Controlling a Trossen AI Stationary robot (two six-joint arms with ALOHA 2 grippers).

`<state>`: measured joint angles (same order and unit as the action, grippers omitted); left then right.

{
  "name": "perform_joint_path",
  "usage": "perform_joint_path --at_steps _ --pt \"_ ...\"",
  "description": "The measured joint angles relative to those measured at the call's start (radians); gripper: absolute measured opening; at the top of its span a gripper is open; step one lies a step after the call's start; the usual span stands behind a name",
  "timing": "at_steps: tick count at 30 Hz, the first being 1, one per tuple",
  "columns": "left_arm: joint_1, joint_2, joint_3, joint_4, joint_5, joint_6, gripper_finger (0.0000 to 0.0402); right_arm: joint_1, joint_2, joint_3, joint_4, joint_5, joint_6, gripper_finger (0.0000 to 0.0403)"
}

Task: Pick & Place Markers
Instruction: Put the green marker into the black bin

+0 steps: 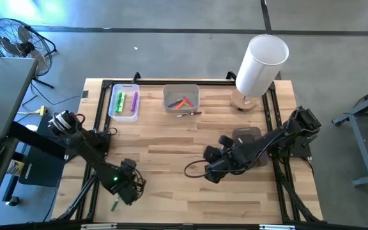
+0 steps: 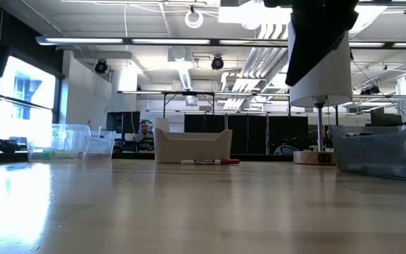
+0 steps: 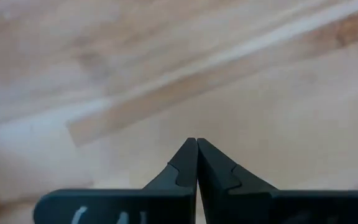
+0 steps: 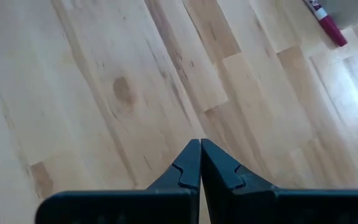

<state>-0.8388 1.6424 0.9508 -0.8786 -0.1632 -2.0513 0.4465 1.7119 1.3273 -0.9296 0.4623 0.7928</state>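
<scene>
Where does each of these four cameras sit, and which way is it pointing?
High view: overhead, straight down on the table, both arms, left hand, right hand.
Low view: table height, looking across at the bins; an arm hangs above.
Left wrist view: past shut fingers onto wood.
Right wrist view: likewise.
Shared: the red-capped marker also shows in the low view.

The tabletop (image 1: 171, 160) is light wood in long strips, smooth and a bit shiny. The bin (image 1: 124, 102) is clear plastic. The tray (image 2: 192, 147) looks like matt plastic. The jaws look like smooth black plastic.
</scene>
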Motion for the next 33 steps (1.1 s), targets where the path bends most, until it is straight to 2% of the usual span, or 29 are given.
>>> perform_joint_path --at_steps 7,12,16,23,26,30,33 --pt "0.109 -0.029 0.000 0.008 -0.011 0.207 0.0001 0.022 0.000 0.000 0.026 0.002 0.055 0.0000" --pt "0.217 -0.070 0.001 0.026 -0.084 0.369 0.0001 0.040 0.000 0.000 0.026 0.003 0.130 0.0000" --pt "0.311 -0.115 0.001 0.062 -0.113 0.551 0.0001 0.055 0.000 0.000 0.026 0.011 0.203 0.0000" --pt "0.496 -0.201 0.001 0.242 -0.146 0.931 0.0000 0.076 0.000 0.000 0.057 0.106 0.355 0.0001" --pt "0.569 -0.226 0.001 0.359 -0.127 1.094 0.0000 0.076 0.000 0.000 0.097 0.163 0.384 0.0004" --pt "0.655 -0.258 0.002 0.523 -0.048 1.274 0.0000 0.063 0.000 0.000 0.199 0.266 0.374 0.0027" --pt "0.702 -0.260 0.004 0.608 0.027 1.350 0.0000 0.036 0.000 0.000 0.298 0.263 0.305 0.0056"
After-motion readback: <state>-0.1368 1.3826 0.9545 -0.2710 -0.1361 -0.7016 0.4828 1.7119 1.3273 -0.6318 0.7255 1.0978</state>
